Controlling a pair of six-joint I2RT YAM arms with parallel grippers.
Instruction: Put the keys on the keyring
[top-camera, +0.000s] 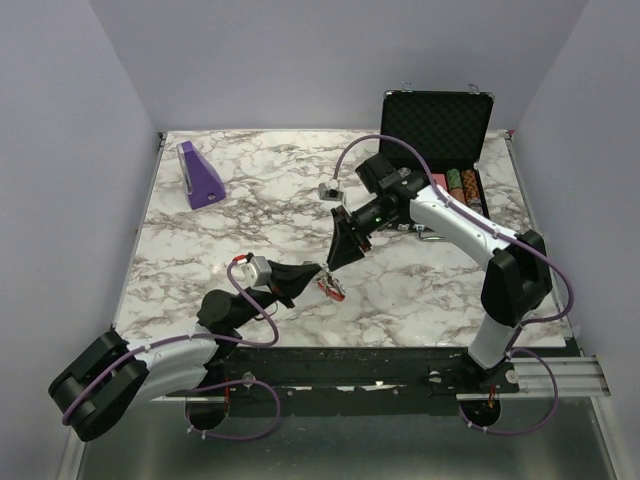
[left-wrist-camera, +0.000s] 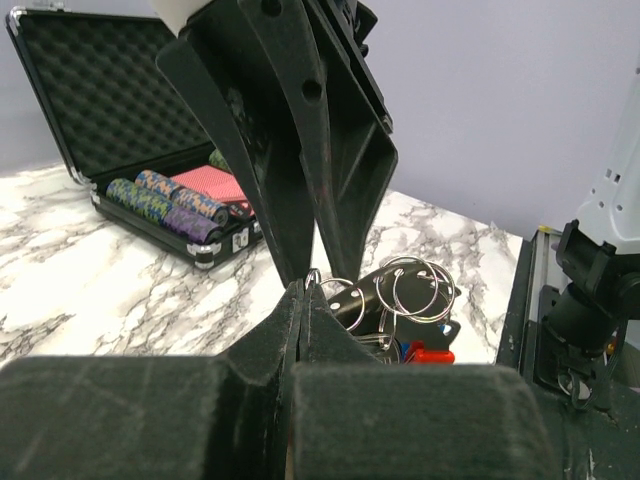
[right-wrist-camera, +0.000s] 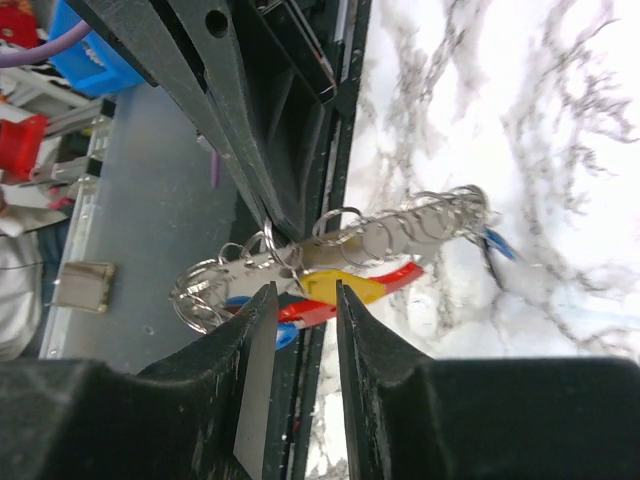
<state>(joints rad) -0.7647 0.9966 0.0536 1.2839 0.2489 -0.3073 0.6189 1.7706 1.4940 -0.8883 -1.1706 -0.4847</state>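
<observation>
Two tools meet over the near middle of the bench (top-camera: 250, 210), well apart from the open case (top-camera: 435, 125) at the far right. The left tool (left-wrist-camera: 303, 300) is pressed together, pinching a wire loop of the keyring (right-wrist-camera: 400, 228) and holding the bunch high over the marble. The bunch does not touch the bench. The right tool (right-wrist-camera: 302, 292) reaches down from above with its fingers spread, gripping nothing. The yellow key (right-wrist-camera: 335, 287) lies in the gap just past its tips, against the red crescent (right-wrist-camera: 400, 274). A blue key (right-wrist-camera: 497, 243) hangs at the far end of the rings.

The step in hand looks like threading a key onto a loop — whether the yellow key is already on, I cannot tell. Next, the right tool probably needs a fine pinch on that key's head while the left tool holds the ring steady.
</observation>
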